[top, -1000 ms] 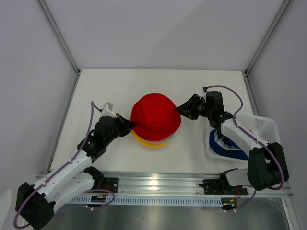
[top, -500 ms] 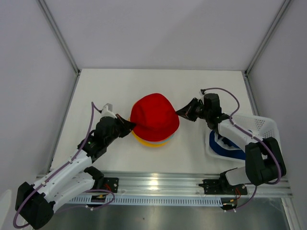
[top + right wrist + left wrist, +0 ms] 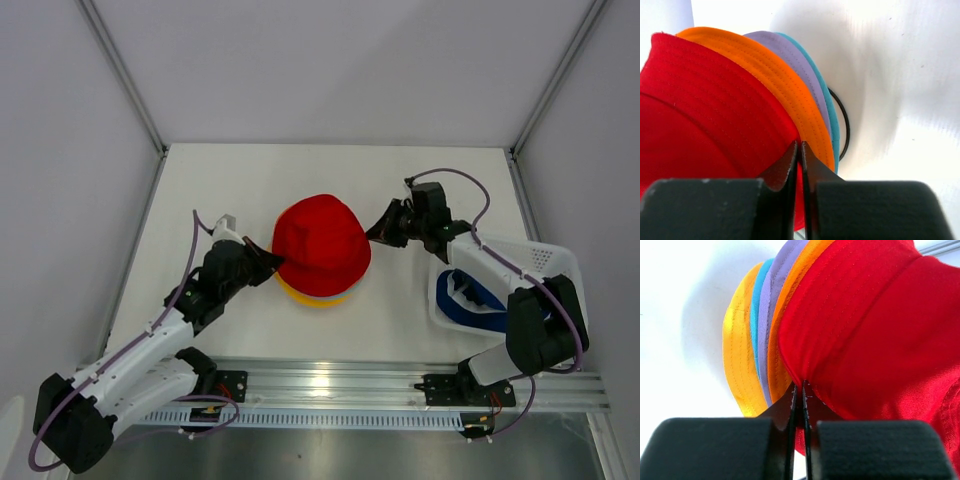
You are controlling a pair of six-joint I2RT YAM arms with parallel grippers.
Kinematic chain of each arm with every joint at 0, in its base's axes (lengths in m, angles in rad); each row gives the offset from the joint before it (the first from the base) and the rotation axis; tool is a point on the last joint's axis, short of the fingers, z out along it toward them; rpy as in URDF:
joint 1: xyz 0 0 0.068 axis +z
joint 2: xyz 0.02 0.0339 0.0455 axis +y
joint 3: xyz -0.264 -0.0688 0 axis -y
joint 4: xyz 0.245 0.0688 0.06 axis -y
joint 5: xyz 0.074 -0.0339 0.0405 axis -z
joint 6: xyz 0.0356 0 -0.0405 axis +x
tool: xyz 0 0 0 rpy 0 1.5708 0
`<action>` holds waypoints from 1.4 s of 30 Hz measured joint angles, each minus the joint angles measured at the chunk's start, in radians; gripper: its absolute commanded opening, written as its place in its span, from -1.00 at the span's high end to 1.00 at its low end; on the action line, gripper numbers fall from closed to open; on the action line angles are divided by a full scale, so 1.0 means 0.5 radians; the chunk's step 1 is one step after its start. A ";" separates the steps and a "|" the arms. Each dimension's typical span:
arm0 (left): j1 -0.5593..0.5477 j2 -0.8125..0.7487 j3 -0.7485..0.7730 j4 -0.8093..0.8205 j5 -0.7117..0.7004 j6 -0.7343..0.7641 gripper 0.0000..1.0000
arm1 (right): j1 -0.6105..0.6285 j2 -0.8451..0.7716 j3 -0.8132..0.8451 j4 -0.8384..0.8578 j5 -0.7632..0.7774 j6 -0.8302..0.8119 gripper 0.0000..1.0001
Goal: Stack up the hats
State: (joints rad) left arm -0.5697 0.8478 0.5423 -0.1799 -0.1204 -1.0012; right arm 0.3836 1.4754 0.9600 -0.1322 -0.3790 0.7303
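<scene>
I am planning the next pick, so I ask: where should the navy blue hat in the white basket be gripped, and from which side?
The navy blue hat lies inside the white basket, whose mesh walls block a sideways approach. So probably pinch its floppy brim, the blue band showing at the open top, coming from above. The right hand is nearer.

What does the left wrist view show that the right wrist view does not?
Only the left wrist view: the yellow fabric hat brim. Only the right wrist view: a thin black wire ring behind the hats. Both: the red fabric bucket hat over an orange brim, a lavender brim and a teal brim; the left tool and the right tool are shut on its brim.
</scene>
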 measured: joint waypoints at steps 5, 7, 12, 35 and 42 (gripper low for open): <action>-0.002 -0.003 0.182 -0.300 -0.053 0.151 0.28 | -0.063 0.034 0.226 -0.271 0.014 -0.150 0.75; 0.005 0.002 0.321 -0.444 -0.086 0.254 0.18 | -0.083 0.081 0.349 -0.325 0.011 -0.209 0.88; 0.207 0.079 0.831 -0.619 -0.095 0.547 0.03 | -0.100 0.335 0.696 -0.372 -0.079 -0.296 0.70; 0.562 0.589 0.804 -0.332 0.789 0.659 0.21 | 0.264 1.145 1.456 -0.491 -0.218 -0.233 0.59; 0.467 0.571 0.750 -0.309 0.627 0.708 0.16 | 0.304 1.398 1.794 -0.603 -0.249 -0.222 0.49</action>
State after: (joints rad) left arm -0.3363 1.1336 0.9173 -0.3344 0.1932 -0.6472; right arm 0.5358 2.1742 1.8572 -0.4335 -0.5034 0.6193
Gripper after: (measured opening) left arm 0.418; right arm 0.221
